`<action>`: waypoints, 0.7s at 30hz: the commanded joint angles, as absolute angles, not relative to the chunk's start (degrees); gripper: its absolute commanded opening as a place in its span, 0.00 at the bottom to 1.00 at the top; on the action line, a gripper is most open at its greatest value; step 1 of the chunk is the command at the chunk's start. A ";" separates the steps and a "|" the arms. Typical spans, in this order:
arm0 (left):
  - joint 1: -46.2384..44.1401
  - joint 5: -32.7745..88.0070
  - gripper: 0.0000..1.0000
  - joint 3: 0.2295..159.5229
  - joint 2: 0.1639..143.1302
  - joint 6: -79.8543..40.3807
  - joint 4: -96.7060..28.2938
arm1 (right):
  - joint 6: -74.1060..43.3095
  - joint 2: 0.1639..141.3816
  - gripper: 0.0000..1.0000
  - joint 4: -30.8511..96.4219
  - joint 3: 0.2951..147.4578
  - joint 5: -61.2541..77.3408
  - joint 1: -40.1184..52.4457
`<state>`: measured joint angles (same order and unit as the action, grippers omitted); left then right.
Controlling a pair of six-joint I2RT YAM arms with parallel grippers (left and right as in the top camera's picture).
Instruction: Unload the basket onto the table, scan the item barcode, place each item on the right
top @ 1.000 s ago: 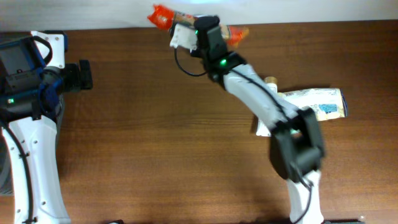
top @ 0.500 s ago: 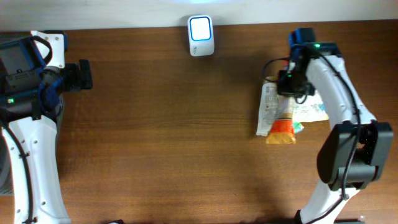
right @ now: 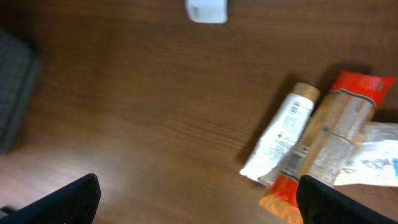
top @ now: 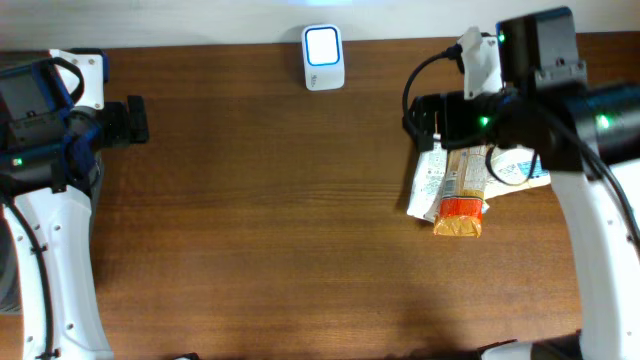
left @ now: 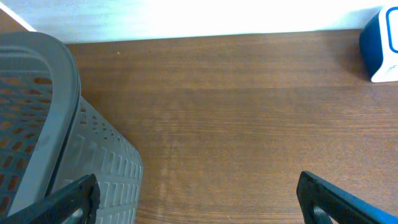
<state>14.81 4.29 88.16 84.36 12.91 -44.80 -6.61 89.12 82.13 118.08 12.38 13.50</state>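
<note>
On the brown wooden table [top: 250, 220] lies a light, crinkly orange-ended snack packet [top: 463, 190], likely slippery; take it across its middle, since both your right gripper [right: 198, 198] and left gripper [left: 198, 196] stand wide and empty.

Overhead looks straight down on my whole table [top: 250, 200]. Left wrist sits high, facing across toward the scanner [left: 380, 46]. Right wrist looks down from height; all three share the scanner.

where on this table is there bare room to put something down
The wide wood between the left arm and the packets is bare, from the scanner at the far edge down to the near edge. It is crowded at the right, where the orange-ended packet, white tube and flat pouch overlap under the right arm.
</note>
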 commanded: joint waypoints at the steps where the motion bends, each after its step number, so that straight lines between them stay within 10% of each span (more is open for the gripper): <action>1: 15.18 4.73 0.99 88.38 84.23 13.78 -44.73 | -8.43 88.53 0.99 82.24 118.54 13.74 16.86; 11: 15.18 4.73 0.99 88.36 84.23 13.78 -44.73 | -7.75 78.89 0.99 74.81 112.16 4.12 16.34; 21: 15.18 4.73 0.99 88.36 84.23 13.78 -44.86 | -7.75 23.66 0.99 1.78 22.11 2.74 4.36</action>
<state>14.83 4.38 88.16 84.44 12.91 -44.97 -7.57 31.57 4.97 30.94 4.01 5.06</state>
